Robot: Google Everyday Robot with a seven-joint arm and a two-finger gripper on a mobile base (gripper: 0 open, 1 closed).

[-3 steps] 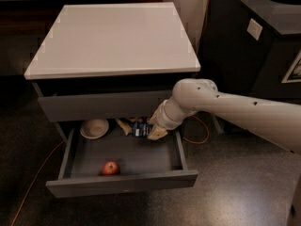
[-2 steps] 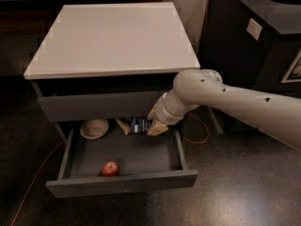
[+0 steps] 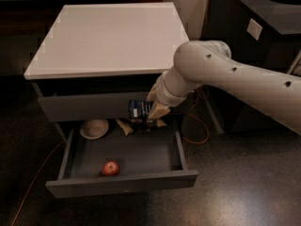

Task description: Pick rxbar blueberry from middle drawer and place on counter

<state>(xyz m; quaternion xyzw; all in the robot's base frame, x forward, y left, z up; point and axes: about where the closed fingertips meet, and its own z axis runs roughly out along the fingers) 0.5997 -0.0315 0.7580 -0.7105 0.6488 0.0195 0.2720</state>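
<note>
The middle drawer (image 3: 122,182) is pulled open below the taller grey drawer front. My gripper (image 3: 146,112) hangs from the white arm, above the back of the open drawer and in front of the upper drawer front. It is shut on the rxbar blueberry (image 3: 138,108), a small dark blue bar with light lettering, held clear of the drawer floor. The counter (image 3: 108,36), a glossy white slab, lies above and behind the gripper.
In the drawer lie a red apple (image 3: 111,168) at the front, a pale bowl (image 3: 94,128) at the back left and brown snack bags (image 3: 124,126) at the back. A black bin (image 3: 263,18) stands to the right. An orange cable (image 3: 197,131) runs on the floor.
The arm has risen and shifted up toward the counter, lifting the blue bar from the back of the drawer to the level of the upper drawer front.
</note>
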